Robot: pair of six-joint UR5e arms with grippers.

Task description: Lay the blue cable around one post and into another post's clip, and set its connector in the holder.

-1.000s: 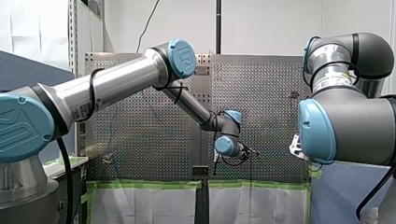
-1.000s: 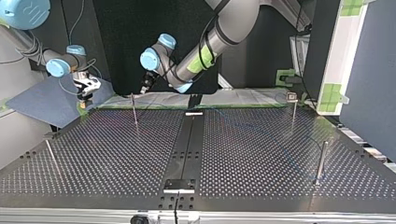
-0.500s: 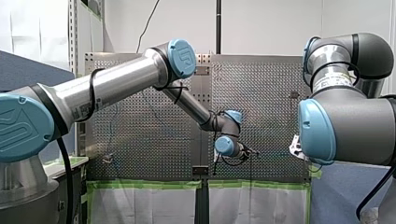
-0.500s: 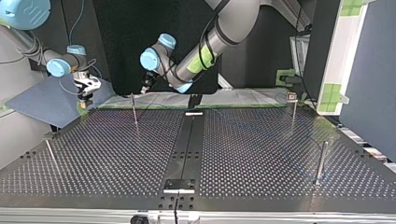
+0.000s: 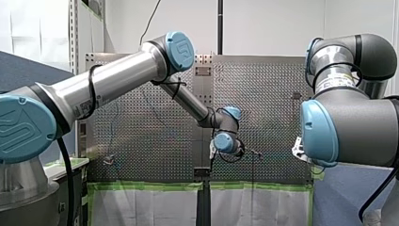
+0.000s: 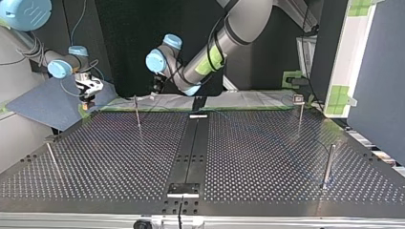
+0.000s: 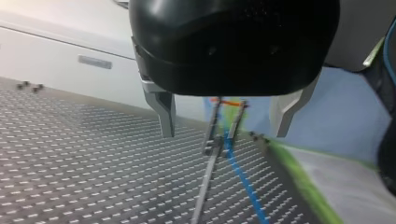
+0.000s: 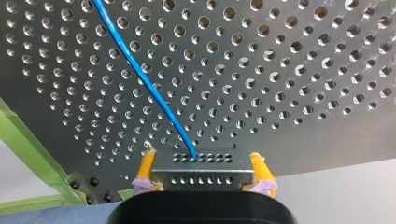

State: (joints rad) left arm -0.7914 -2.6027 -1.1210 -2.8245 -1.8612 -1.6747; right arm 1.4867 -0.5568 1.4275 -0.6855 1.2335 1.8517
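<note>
At table (image 8: 303, 70) edge | right pincer (image 8: 201, 163) grips connector (image 8: 201, 175) on blue cable (image 8: 140, 74) | left pincer (image 7: 224, 128) spread wide

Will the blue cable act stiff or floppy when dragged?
Likely floppy: the blue cable is thin and bows across the table. Probably light too. Its connector looks rigid, a boxy block clamped in my right gripper.

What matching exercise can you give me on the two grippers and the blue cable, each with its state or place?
Things:
1. left gripper
2. right gripper
3. blue cable

States or places:
A. leaves the connector and runs across the perforated table
B. open, with a post ahead of it
C. shut on the connector

Pairs: 1-B; 2-C; 3-A
</note>
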